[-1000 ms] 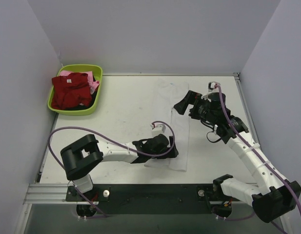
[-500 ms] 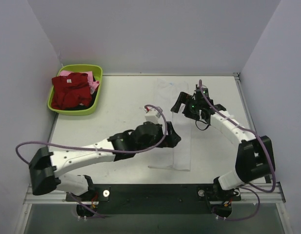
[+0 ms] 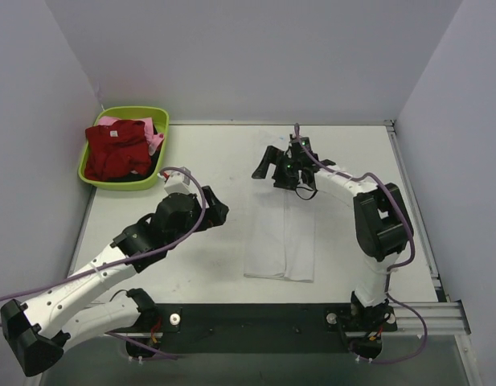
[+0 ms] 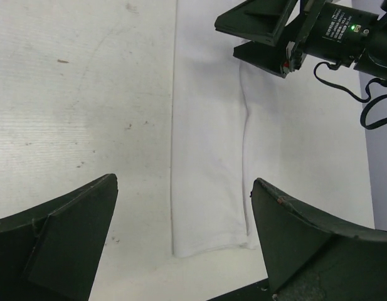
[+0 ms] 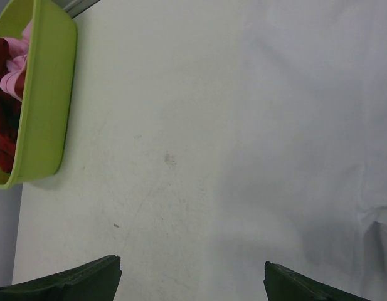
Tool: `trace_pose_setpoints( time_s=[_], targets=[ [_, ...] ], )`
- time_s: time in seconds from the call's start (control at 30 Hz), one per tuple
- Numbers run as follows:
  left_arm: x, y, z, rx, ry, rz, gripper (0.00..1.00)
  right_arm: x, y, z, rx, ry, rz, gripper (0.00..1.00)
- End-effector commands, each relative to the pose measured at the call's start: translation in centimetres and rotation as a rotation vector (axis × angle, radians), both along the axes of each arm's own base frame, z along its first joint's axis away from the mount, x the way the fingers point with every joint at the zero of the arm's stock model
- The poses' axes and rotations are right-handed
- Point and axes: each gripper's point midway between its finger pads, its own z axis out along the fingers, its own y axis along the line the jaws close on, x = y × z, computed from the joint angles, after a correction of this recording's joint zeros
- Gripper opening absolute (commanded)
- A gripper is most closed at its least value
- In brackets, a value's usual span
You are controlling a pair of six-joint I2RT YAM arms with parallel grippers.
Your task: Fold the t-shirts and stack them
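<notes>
Near edge: both arm bases bolted side by side. Left arm runs well above the desk from the near-left corner toward mid-desk (image 3: 207, 153)

Left fingers (image 3: 214, 207): spread wide, nothing between them. They sit left of the white shirt (image 3: 284, 233), close to its left edge but apart from it. The left wrist view looks along the cloth, with the shirt's near end in the gap between the two fingers

White shirt: folded lengthwise into a long narrow strip, flat on the desk just right of centre. One short end lies toward the near edge and the other runs away to the far side. A fold line runs down its length, right of the strip's middle. The near end is squared off, with slight wrinkling at one corner

Right arm: rises from the near-right base, bends at the elbow beside the shirt's right edge, and reaches back left over the far part of the strip

Right fingers (image 3: 272, 167): spread wide, empty, over the shirt's far end. They do not touch the cloth. The right wrist view shows bare desk and white cloth below

Far left corner: lime-green basin (image 3: 93, 174) against the wall, well apart from the right arm. The red shirt (image 3: 115, 149) is heaped in it, filling most of it. The pink shirt (image 3: 155, 141) shows along its far and right sides, partly under the red one
</notes>
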Motion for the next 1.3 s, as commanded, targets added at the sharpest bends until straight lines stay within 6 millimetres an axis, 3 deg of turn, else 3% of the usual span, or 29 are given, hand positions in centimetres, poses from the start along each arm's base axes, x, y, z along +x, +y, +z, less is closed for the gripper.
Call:
trace_pose_setpoints(
  time_s=[0.0,0.03,0.4,0.63,0.93,1.17,1.27],
  targets=[
    [0.1,1.4,-0.4,0.033,0.007,0.0,0.97,1.9,3.1,0.9,0.048,-0.041,0.035,1.0],
    [0.1,1.6,-0.5,0.036,0.01,0.003,0.97,2.2,3.3,-0.1,0.039,-0.024,0.032,1.0],
    [0.9,3.1,-1.8,0.047,0.025,0.028,0.98,5.7,4.7,-2.0,0.028,-0.007,0.027,1.0],
    [1.8,4.0,-2.1,0.047,0.033,0.045,0.97,5.2,7.3,-4.4,0.037,0.048,0.078,1.0],
    [2.3,5.0,-2.4,0.047,0.039,0.058,0.97,3.6,11.2,-5.9,0.039,0.077,0.15,1.0],
    [2.4,4.9,-3.1,0.045,0.056,0.039,0.97,5.1,11.7,-5.2,0.037,0.041,0.112,1.0],
    [2.6,4.5,-4.7,0.061,0.092,0.027,0.97,6.4,12.1,-2.9,0.051,-0.013,0.111,1.0]
  ],
)
